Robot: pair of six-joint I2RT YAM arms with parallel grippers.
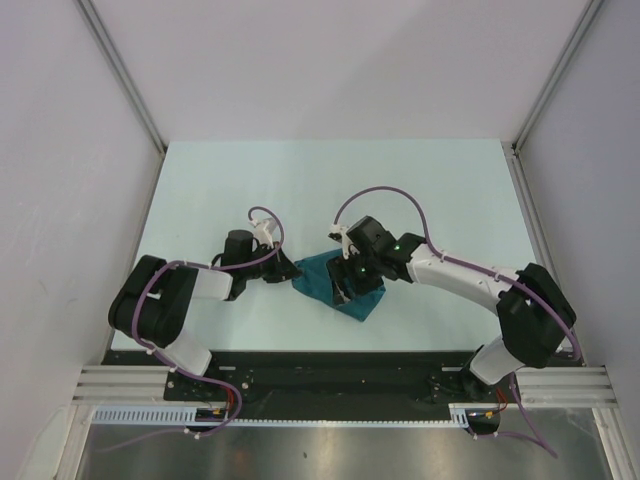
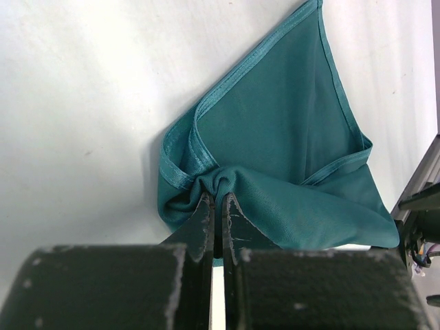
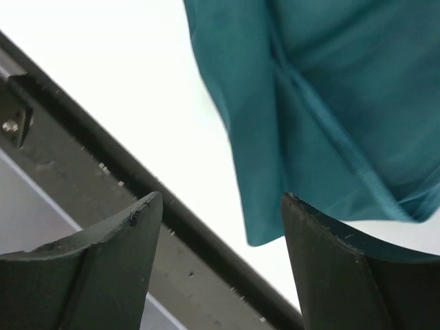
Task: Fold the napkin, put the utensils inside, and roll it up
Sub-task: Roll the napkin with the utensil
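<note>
Overhead: one folded teal napkin (image 1: 338, 287), two grippers: left gripper (image 1: 289, 268) at its left corner, right gripper (image 1: 348, 277) over its middle. Left wrist: jaws pinched tight on a bunched napkin fold. Right wrist: jaws wide, empty, napkin's corner just beside.

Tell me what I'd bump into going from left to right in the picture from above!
left arm → left gripper → napkin → right arm
</note>
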